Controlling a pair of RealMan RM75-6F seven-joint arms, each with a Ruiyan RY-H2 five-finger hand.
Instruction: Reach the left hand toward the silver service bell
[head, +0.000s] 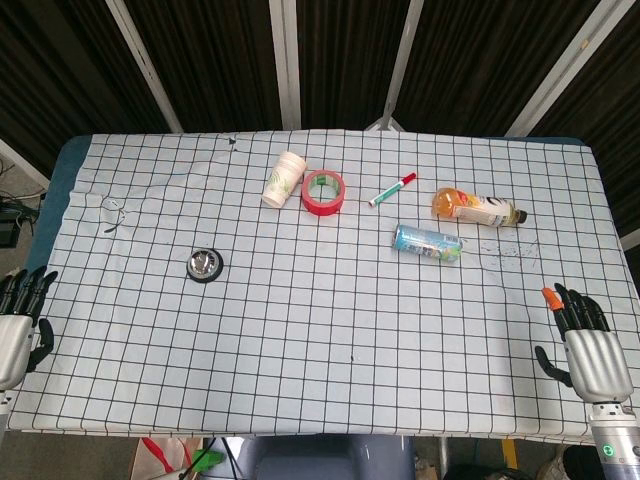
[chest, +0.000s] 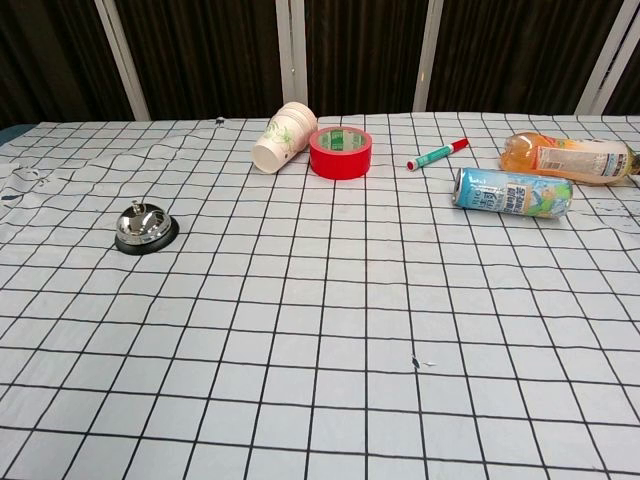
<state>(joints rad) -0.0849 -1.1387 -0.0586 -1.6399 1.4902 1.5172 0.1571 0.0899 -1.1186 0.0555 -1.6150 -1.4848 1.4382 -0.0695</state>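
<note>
The silver service bell (head: 205, 265) on its black base stands on the left part of the checked tablecloth; in the chest view the bell (chest: 144, 227) is at the left. My left hand (head: 18, 325) hovers over the table's left edge, well to the left of the bell and nearer me, fingers spread and holding nothing. My right hand (head: 588, 345) hovers over the near right corner, fingers apart and empty. Neither hand shows in the chest view.
At the back lie a paper cup (head: 283, 180) on its side, a red tape roll (head: 324, 191), a marker (head: 392, 190), an orange drink bottle (head: 477, 208) and a blue can (head: 428, 242). The tablecloth (head: 330, 340) covers most of the table.
</note>
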